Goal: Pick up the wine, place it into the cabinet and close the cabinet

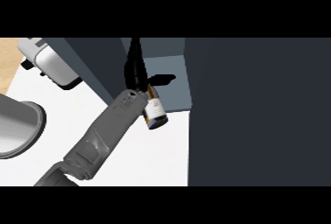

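Note:
The wine bottle is dark with a pale label, and it rests tilted at the cabinet's opening, its base toward me. My left hand is open by its upper part and hides the neck. The thumb sticks out to the right, over the lighter blue inside of the cabinet. The grey forearm comes in from the lower left. A slanted dark panel, seemingly the open door, stands left of the opening. The right hand does not show.
A wide dark cabinet surface fills the right half of the view. A silver toaster stands at the back left. A grey round pot sits at the left edge on the white counter.

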You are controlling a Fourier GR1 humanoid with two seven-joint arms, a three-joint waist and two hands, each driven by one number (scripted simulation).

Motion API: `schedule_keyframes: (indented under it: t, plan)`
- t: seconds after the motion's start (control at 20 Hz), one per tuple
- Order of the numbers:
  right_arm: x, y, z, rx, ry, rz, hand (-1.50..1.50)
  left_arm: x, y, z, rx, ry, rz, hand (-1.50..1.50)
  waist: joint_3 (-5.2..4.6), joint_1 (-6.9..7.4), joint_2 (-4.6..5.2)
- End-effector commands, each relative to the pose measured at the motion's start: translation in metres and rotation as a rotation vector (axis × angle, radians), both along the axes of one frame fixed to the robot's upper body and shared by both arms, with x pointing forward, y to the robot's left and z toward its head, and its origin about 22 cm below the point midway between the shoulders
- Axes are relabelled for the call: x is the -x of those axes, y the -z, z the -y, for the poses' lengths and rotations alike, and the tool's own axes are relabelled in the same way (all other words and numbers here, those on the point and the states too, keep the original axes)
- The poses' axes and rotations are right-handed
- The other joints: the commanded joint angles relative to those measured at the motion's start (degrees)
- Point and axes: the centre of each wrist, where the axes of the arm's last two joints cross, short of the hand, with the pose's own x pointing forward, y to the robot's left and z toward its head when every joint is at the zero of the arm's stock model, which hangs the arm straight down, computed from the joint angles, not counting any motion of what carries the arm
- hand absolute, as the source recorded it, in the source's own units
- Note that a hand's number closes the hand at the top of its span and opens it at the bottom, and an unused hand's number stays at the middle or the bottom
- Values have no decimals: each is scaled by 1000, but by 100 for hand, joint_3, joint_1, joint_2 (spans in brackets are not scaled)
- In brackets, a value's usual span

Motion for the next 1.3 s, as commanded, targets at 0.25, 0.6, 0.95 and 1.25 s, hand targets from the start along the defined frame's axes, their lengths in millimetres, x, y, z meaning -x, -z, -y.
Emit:
schedule_keyframes:
  t: [0.25, 0.6, 0.95, 1.25]
  plan:
    - [20, -27, -4, -11, 13, 17, -150, 14, 7, -4, 173, 0, 122, -150, 3, 204, -73]
    - [21, -30, 3, 12, 39, 16, -150, 25, -7, 10, 328, 124, 155, -150, 12, 411, -131]
    - [29, -34, -10, -10, 62, 21, -150, 51, 8, 12, 381, 223, 165, -150, 13, 497, -150]
    - [35, -45, -11, -2, 82, 30, -150, 85, -1, 29, 456, 321, 162, -150, 10, 530, -179]
